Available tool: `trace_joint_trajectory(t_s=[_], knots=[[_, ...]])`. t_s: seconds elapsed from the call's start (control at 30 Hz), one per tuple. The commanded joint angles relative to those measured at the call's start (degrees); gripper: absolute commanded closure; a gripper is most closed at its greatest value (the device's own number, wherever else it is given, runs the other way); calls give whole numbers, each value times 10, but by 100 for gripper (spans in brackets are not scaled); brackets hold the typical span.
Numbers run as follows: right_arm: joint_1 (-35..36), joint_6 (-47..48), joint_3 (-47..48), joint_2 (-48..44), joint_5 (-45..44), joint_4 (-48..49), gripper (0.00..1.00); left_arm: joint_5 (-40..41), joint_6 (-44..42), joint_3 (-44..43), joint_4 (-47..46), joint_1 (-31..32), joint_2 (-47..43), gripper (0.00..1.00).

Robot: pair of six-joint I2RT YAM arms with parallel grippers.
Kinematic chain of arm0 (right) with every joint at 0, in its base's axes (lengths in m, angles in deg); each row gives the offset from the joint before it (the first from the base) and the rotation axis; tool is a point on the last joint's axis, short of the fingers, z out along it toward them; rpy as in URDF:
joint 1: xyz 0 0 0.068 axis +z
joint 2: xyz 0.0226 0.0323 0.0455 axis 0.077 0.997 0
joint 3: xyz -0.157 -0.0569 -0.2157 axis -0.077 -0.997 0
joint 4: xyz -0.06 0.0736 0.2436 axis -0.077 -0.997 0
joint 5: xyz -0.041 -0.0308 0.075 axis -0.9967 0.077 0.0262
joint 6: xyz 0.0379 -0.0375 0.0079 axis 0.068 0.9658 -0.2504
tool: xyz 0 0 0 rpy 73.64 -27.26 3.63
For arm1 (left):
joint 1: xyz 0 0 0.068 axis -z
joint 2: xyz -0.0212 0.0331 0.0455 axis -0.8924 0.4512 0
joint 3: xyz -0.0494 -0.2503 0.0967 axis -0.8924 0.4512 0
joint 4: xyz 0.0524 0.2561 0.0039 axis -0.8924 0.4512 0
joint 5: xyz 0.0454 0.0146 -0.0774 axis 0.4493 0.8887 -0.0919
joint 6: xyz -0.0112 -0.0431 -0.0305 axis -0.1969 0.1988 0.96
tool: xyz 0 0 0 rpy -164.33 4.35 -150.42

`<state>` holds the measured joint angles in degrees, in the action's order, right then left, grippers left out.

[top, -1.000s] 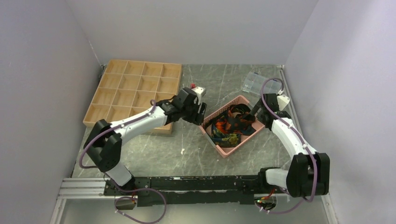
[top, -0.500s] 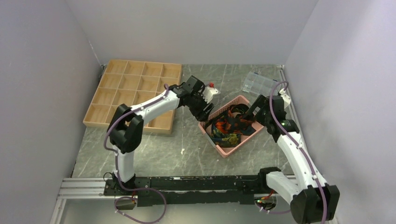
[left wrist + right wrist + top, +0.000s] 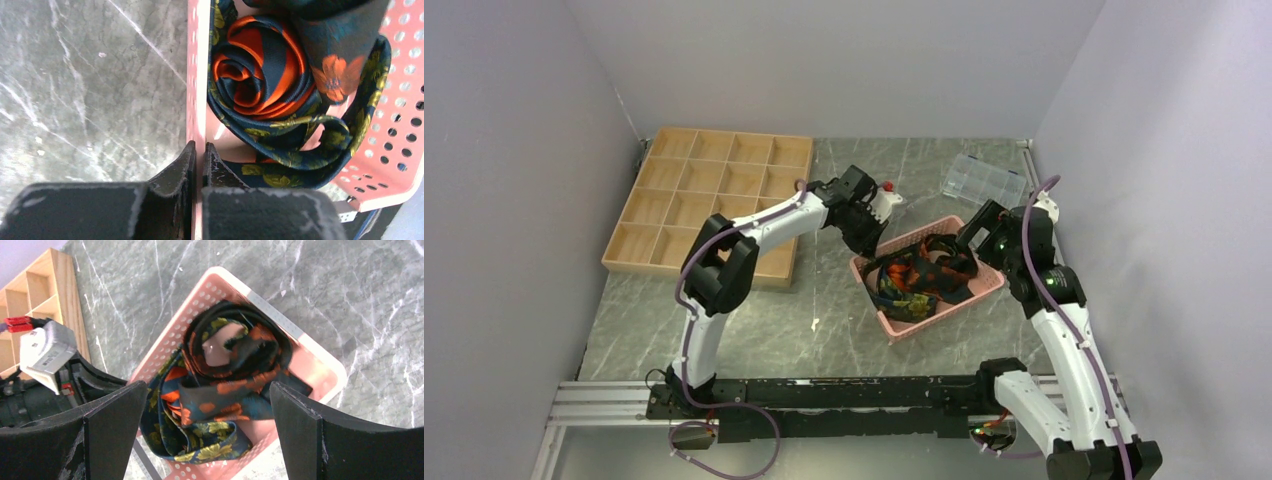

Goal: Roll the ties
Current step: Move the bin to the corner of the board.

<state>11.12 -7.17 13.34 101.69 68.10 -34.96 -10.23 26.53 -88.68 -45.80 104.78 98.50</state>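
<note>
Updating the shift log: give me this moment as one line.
left claw: shut on basket rim | right claw: open, above basket | ties: piled in basket, none lifted

the top view looks down from above and behind the arm bases, taking in the whole desk [image 3: 844, 320]. the left wrist view peers past the left pincer [image 3: 199, 150], very close to the rim of the pink basket [image 3: 196, 75]. the right wrist view faces down through the right pincer [image 3: 207, 385] from higher up. all three share that basket.
</note>
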Motion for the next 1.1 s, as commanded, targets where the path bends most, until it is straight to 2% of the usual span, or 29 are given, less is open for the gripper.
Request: trace_joint_trajectory(t_s=[0.0,0.17,0.33,0.57,0.7,0.77,0.8,0.87,0.9,0.93,0.97,1.0,1.07], knots=[[1,16,43,0,-19,-17,0,21,110,14,-79,19,-12,97],[1,14,56,10,-56,-21,0,112,274,93,-180,33,-50,97],[1,2,63,14,-80,-23,0,178,414,119,-213,46,-48,97],[0,-38,64,29,-157,-26,0,295,517,-11,-163,115,44,97],[-1,-60,48,30,-187,-8,0,360,541,-99,-135,153,121,97],[-1,-70,43,39,-194,-4,0,367,554,-130,-133,160,149,97],[-2,-74,42,49,-195,-1,0,366,561,-142,-134,162,160,93],[-4,-84,40,66,-193,4,0,365,565,-159,-137,168,172,78],[-3,-87,38,75,-194,8,0,368,564,-162,-134,173,172,66],[-4,-93,35,83,-195,13,0,378,559,-159,-136,177,167,45],[-4,-95,33,92,-196,19,0,382,552,-147,-144,180,156,17],[-5,-98,29,100,-198,25,0,383,547,-127,-155,181,142,8],[-5,-106,23,122,-204,37,0,387,540,-80,-172,181,106,6]])
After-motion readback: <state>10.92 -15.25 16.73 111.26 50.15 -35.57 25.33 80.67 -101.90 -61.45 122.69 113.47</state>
